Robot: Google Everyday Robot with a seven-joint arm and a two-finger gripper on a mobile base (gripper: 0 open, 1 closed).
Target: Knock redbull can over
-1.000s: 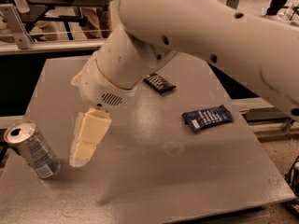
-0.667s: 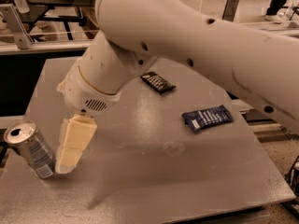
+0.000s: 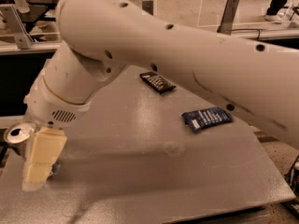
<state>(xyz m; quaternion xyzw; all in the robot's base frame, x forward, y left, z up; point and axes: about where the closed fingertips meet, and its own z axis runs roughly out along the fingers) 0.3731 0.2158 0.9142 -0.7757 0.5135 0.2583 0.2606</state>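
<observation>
The redbull can (image 3: 17,136) stands at the table's left edge; only its shiny silver top with pull-tab and a bit of its side show. My gripper (image 3: 39,161), with pale cream fingers (image 3: 44,155), hangs down from the big white arm right in front of the can and covers most of its body. It is against or almost against the can; I cannot tell if they touch. The can stands upright.
A grey table (image 3: 149,171) carries a dark blue snack wrapper (image 3: 207,118) at the right and a black wrapper (image 3: 158,82) further back. The white arm (image 3: 187,64) spans the upper view. Metal rails and floor lie behind.
The gripper has moved left and down, from beside the can to right in front of it, now covering most of the can's body. The can still stands at the same spot.
</observation>
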